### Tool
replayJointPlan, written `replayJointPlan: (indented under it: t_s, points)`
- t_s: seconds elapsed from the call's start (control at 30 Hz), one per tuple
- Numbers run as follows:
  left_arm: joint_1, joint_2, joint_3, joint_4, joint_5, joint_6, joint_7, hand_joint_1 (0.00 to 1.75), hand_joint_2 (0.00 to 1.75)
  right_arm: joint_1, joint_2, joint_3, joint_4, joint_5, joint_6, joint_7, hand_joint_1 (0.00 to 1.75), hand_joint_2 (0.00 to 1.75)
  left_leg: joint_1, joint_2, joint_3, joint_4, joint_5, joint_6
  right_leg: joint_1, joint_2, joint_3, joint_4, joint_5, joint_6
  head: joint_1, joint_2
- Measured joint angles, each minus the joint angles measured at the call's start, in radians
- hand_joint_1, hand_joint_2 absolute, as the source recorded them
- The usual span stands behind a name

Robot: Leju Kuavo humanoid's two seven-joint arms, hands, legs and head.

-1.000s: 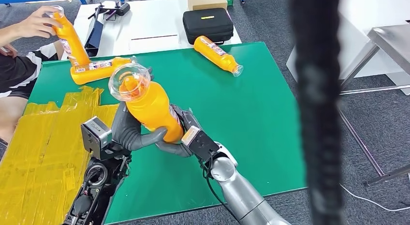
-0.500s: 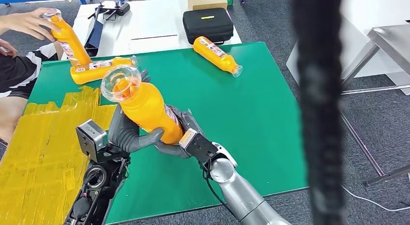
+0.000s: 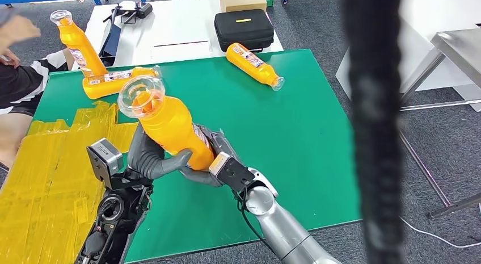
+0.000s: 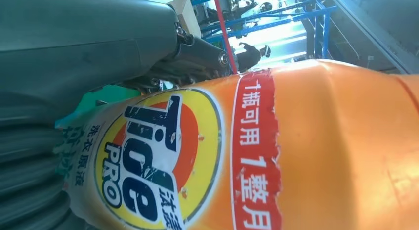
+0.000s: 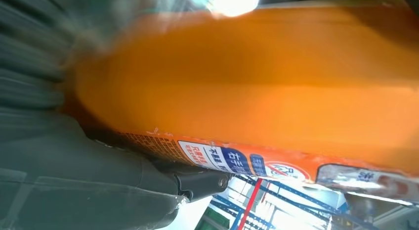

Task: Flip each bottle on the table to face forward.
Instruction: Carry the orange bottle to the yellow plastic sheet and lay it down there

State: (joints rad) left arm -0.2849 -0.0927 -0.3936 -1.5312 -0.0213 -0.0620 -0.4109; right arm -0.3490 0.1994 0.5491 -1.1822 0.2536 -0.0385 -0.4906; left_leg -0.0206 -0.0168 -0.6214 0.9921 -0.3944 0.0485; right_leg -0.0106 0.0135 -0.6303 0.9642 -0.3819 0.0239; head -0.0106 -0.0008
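Both hands grip one orange bottle [image 3: 170, 128] above the green counter [image 3: 295, 133], tilted, its clear cap toward the camera: the left hand [image 3: 148, 157] and right hand [image 3: 211, 156] wrap its lower body. Its yellow-and-blue label faces the left wrist; the right wrist view is blurred, possibly small print. Four bottles in all: one upright [image 3: 76, 42], two lying [image 3: 116, 81] [image 3: 253, 64].

bottle [image 3: 170, 125] between both hands — above table [image 3: 295, 133]
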Motion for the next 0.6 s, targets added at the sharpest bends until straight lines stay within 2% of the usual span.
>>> replayJointPlan:
  t_s: [0.33,0.47,0.57,0.6]
  points:
    - [0.000,0.000,0.003,0.000,0.019,-0.009,0.000,1.75,1.75,0.007,0.000,0.004,0.000,0.001,0.000,0.000,1.75,1.75,0.000,0.000,0.000,0.000,0.000,0.000,0.000,0.000,0.000,0.000,0.000,0.000,0.000,0.000]
    - [0.000,0.000,0.005,0.000,0.023,-0.008,0.000,1.75,1.75,0.008,0.000,0.004,-0.001,0.005,-0.007,-0.001,0.01,1.75,0.000,0.000,0.000,0.000,0.000,0.000,0.000,0.000,0.000,0.000,0.000,0.000,0.000,0.000]
    - [-0.001,0.000,0.011,-0.002,0.030,-0.001,0.000,1.75,1.75,0.014,-0.002,0.004,-0.003,0.044,-0.046,-0.005,0.00,1.75,0.000,0.000,0.000,0.000,0.000,0.000,0.000,0.000,0.000,0.000,0.000,0.000,0.000,0.000]
    - [-0.001,0.000,0.014,-0.002,0.032,0.003,0.000,1.75,1.75,0.018,-0.003,0.005,-0.007,0.059,-0.063,-0.006,0.00,1.31,0.000,0.000,0.000,0.000,0.000,0.000,0.000,0.000,0.000,0.000,0.000,0.000,0.000,0.000]
